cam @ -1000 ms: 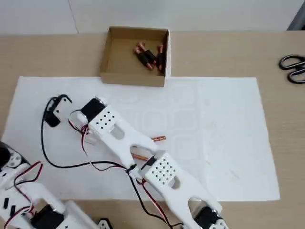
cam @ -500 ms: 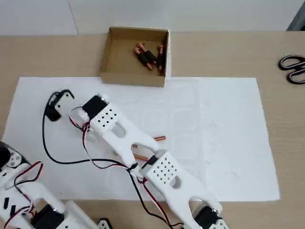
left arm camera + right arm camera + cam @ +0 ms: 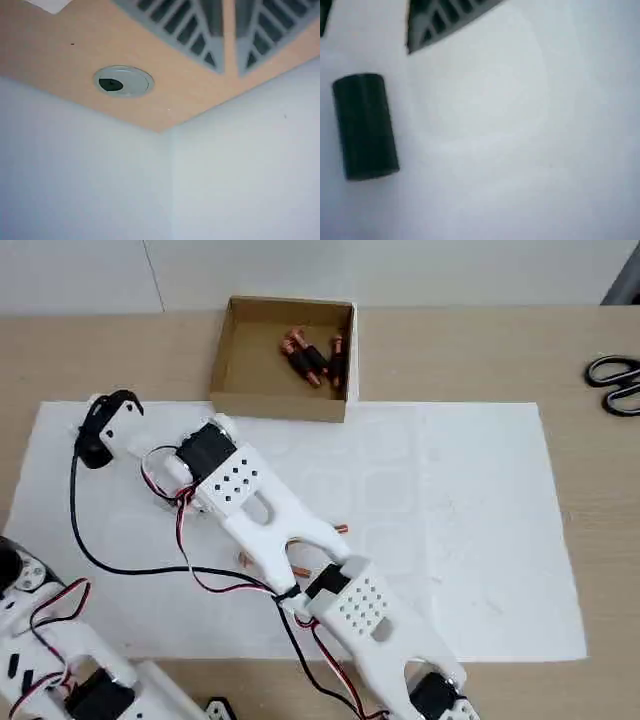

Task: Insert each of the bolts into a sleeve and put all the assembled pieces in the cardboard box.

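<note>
A black sleeve lies on its side on the white paper, close under my right wrist camera. In the high view my right arm stretches from the near edge diagonally across the paper, and its gripper hangs over the paper's far left part. Copper bolts lie loose by the arm's middle: one on its right side, one partly under it, and a tip on its left. The cardboard box at the back holds several assembled pieces. My left arm rests folded at the near left corner.
The white paper sheet covers most of the table. Scissors lie at the far right edge. A black cable loops from the right gripper back to the arm. The left wrist view faces the wooden tabletop with a round cable-hole cover, and walls.
My right arm has swung its gripper further left and toward the back of the paper. A bolt tip on the arm's left side has come into sight.
</note>
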You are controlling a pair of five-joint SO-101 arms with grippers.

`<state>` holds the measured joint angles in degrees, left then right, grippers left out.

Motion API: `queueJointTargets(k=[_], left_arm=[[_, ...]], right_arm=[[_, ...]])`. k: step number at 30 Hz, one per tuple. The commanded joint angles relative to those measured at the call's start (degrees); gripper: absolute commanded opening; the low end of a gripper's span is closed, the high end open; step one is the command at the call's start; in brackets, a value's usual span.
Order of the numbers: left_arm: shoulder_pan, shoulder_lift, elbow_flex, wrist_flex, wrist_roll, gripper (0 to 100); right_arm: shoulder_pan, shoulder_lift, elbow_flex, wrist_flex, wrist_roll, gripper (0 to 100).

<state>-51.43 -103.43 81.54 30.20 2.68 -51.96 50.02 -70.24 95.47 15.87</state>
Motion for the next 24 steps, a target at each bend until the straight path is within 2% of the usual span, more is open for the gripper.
queueJointTargets(k=[1,8,18,24], left_arm=[[-0.09,-0.88,-0.22,-0.97,0.35,1],[-0.09,-0.88,-0.22,-0.97,0.35,1],[-0.26,-0.88,-0.22,-0.97,0.35,1],[-0.18,-0.88,-0.22,-0.97,0.35,1]], right_arm=[[0.75,1.19,-0.53,-1.27,-0.44,11.7],[0.57,6.55,-0.53,-3.12,4.31,21.2],[0.40,11.82,-0.53,-11.91,4.40,21.2],[0.40,14.81,-0.53,-12.26,4.40,18.0]])
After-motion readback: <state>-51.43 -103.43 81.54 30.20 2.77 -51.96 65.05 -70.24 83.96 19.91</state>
